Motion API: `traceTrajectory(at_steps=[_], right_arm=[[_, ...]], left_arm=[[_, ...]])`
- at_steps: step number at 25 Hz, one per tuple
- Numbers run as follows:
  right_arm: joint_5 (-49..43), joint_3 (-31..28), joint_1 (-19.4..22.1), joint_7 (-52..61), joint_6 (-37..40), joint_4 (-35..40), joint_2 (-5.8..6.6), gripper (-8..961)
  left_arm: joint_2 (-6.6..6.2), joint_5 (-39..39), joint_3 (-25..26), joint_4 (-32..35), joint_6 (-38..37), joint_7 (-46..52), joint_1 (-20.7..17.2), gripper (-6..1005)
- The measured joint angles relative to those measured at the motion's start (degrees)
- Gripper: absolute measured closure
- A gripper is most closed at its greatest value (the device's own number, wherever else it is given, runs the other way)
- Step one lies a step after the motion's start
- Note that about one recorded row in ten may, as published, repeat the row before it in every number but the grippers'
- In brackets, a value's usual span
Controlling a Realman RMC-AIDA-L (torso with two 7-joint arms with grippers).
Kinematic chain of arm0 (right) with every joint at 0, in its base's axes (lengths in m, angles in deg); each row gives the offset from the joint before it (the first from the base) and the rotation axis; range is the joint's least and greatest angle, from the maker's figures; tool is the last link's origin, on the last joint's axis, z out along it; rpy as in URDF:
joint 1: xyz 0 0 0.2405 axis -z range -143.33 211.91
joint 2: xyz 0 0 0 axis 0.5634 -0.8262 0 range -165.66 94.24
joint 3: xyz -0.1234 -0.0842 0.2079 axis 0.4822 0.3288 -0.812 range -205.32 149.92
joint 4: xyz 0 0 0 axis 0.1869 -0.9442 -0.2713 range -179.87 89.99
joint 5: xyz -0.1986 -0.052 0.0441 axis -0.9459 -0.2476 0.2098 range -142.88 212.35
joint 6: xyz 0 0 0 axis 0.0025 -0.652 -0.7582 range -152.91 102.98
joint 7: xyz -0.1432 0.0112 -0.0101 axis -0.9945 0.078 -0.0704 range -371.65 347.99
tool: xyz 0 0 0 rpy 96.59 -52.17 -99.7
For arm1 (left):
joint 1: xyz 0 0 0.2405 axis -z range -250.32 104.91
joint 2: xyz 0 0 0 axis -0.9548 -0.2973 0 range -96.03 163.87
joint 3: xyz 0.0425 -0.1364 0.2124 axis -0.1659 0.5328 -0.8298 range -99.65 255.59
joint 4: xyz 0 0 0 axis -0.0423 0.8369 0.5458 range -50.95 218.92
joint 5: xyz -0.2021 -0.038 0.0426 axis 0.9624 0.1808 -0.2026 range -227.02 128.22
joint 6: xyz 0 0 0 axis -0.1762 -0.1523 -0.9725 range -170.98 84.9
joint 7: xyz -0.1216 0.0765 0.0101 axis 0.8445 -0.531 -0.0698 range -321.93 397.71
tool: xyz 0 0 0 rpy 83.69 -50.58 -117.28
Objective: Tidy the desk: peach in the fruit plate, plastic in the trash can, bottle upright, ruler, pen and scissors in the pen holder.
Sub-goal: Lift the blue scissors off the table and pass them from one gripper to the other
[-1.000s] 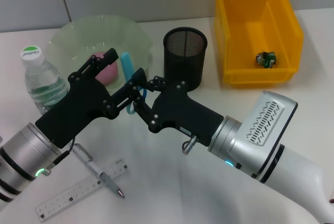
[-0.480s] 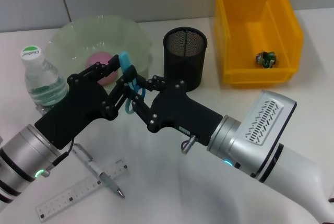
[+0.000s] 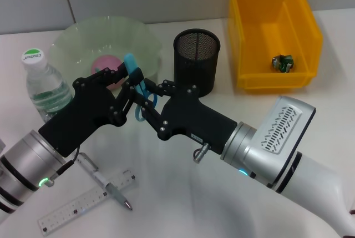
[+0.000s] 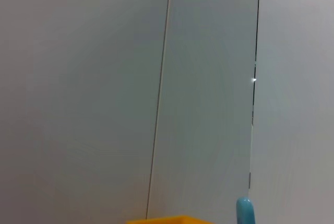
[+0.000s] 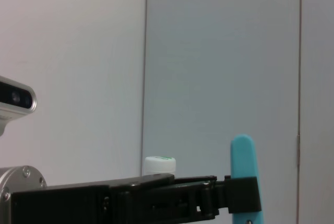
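The blue scissors (image 3: 132, 67) are held up over the table between both arms, blade end up. My left gripper (image 3: 128, 78) is shut on the blades, and my right gripper (image 3: 147, 98) is shut on the handle loops. The scissors' tip (image 5: 243, 169) also shows in the right wrist view, and the same tip (image 4: 244, 211) in the left wrist view. The pink peach (image 3: 106, 64) lies in the green fruit plate (image 3: 83, 35). The bottle (image 3: 43, 85) stands upright. The black mesh pen holder (image 3: 197, 60) stands mid-table. The pen (image 3: 105, 182) lies across the ruler (image 3: 83, 202). Crumpled plastic (image 3: 282, 63) lies in the yellow trash can (image 3: 302, 38).
Both forearms cross the middle of the table in front of the plate and pen holder. The pen and ruler lie near the front left edge, under my left arm.
My left gripper, open a second ago, has closed on the scissors' blades. The scissors have tilted slightly. The right gripper has kept its hold on the handles.
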Motion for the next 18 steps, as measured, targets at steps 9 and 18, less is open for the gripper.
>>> traceTrajectory(at_steps=[9, 18], right_arm=[[0.00, -0.39, -0.24, 0.00, -0.30, 0.21, 0.00, 717], [0.01, -0.74, -0.57, -0.01, -0.62, 0.21, 0.00, 716]], left_arm=[[0.00, -0.15, 0.56, 0.06, 0.32, 0.06, 0.12, 806], [0.00, -0.39, 0.79, 0.35, -0.12, 1.23, 0.13, 873]])
